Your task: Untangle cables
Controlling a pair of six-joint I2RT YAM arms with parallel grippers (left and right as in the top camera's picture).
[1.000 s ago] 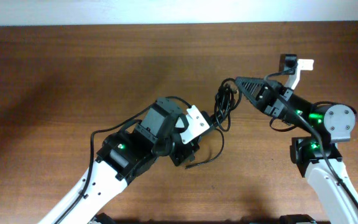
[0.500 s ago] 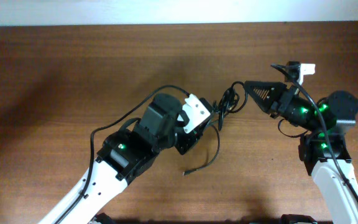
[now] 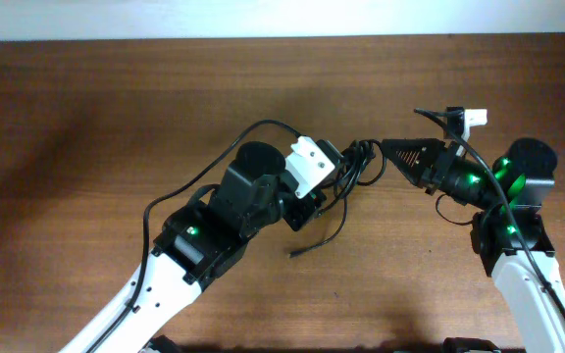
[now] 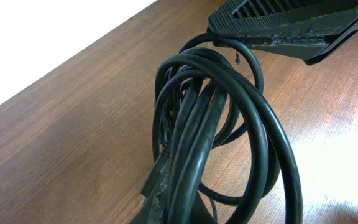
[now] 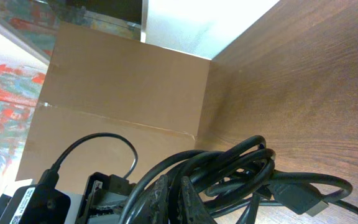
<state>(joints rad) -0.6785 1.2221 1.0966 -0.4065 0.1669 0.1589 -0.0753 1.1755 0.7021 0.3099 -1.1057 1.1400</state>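
The cables (image 4: 229, 118) are black cords with a smooth, rubbery-looking jacket, faintly glossy where the light catches the curves. The table (image 3: 116, 118) is dark brown wood with fine straight grain and a soft satin sheen. The right gripper (image 3: 388, 149) is matt black plastic, ribbed on its flat face, with a rough finger edge scuffed pale. The left arm's shell (image 3: 155, 294) is smooth, glossy white plastic. Beyond the table stands plain brown cardboard (image 5: 123, 93), matt and flat.
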